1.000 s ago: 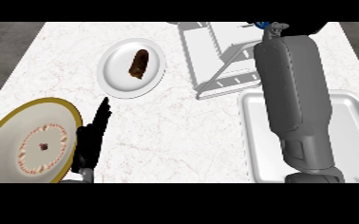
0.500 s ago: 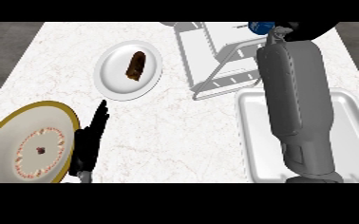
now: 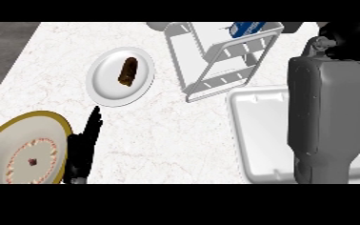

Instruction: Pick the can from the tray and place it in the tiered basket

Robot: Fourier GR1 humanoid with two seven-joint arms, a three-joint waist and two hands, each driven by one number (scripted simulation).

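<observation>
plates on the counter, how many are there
2. A white plate with a brown piece of food sits at the upper left; a gold-rimmed plate lies at the lower left, beside the left hand. The right forearm could hide more.

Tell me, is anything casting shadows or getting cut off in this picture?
Head view: even light, only faint shadows under the basket and white plate; the gold-rimmed plate and tray are cropped at the edges, and the right forearm hides part of the tray.
</observation>
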